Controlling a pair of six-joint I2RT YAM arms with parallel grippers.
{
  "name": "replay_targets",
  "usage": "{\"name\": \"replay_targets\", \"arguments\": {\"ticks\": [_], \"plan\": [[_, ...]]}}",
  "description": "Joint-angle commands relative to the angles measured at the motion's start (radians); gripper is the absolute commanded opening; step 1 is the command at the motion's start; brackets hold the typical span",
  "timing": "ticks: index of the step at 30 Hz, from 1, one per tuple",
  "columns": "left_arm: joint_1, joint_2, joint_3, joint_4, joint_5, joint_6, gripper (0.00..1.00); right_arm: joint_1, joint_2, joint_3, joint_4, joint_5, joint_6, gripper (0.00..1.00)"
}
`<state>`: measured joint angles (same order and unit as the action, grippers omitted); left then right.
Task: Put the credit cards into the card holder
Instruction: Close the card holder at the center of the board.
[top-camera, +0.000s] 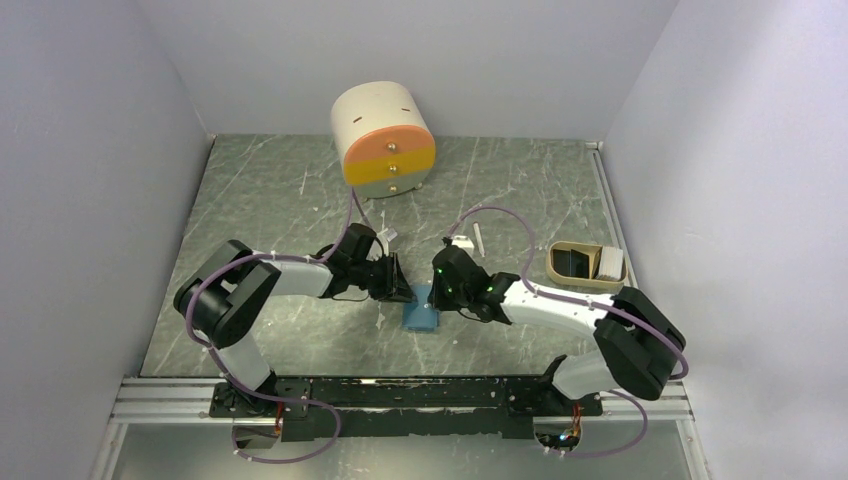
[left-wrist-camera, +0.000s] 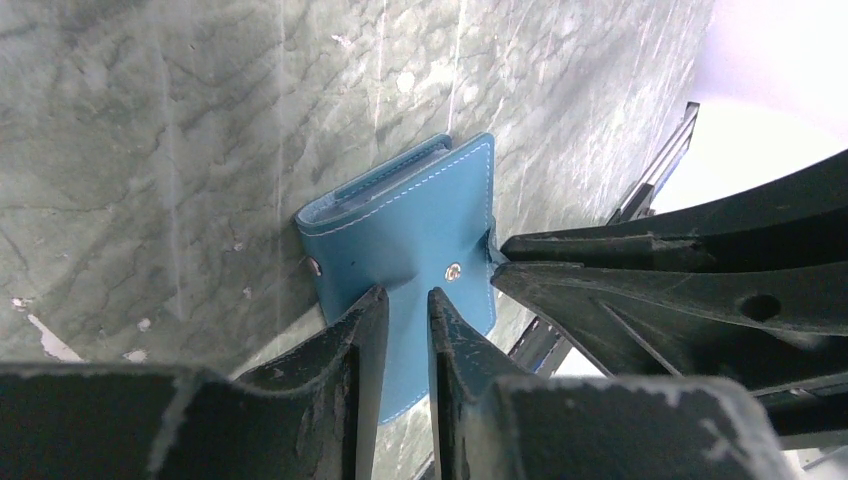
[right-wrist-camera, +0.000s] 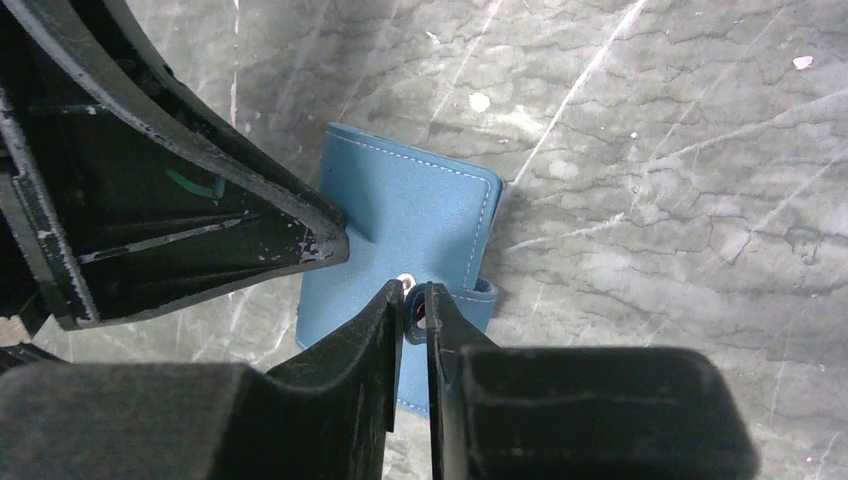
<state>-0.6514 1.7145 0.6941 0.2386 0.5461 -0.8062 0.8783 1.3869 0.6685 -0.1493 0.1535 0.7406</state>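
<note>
My left pincer (left-wrist-camera: 406, 296), almost closed on nothing, pins the teal-blue folding card holder (left-wrist-camera: 400, 225) to the grey marbled bench (left-wrist-camera: 150, 150) so the right pincer (right-wrist-camera: 412, 290), nipping its snap tab (right-wrist-camera: 478, 296), can unfasten it.

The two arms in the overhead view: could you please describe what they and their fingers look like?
Both the left arm and right arm have white tubular links between bulky black joint housings. A purple cable loops along each. Small green lights glow near the right one's wrist. The fingers are black, tapering, with chipped, scuffed edges.
</note>
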Motion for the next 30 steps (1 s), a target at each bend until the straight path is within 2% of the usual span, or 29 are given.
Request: {"name": "replay_targets", "arguments": {"ticks": [1, 8, 17, 30], "plan": [[-0.006, 0.022, -0.026, -0.026, 0.008, 0.005, 0.28, 0.006, -0.036, 0.015, -0.031, 0.017, 0.010, 0.16], [-0.006, 0.020, -0.030, -0.025, 0.004, 0.001, 0.27, 0.006, -0.044, 0.011, -0.022, 0.002, 0.013, 0.02], [-0.007, 0.016, -0.037, -0.011, 0.014, -0.008, 0.27, 0.011, 0.020, 0.018, 0.034, -0.009, 0.019, 0.00], [-0.007, 0.015, -0.055, 0.020, 0.040, -0.023, 0.26, 0.058, 0.119, 0.093, -0.043, 0.059, 0.000, 0.00]]}}
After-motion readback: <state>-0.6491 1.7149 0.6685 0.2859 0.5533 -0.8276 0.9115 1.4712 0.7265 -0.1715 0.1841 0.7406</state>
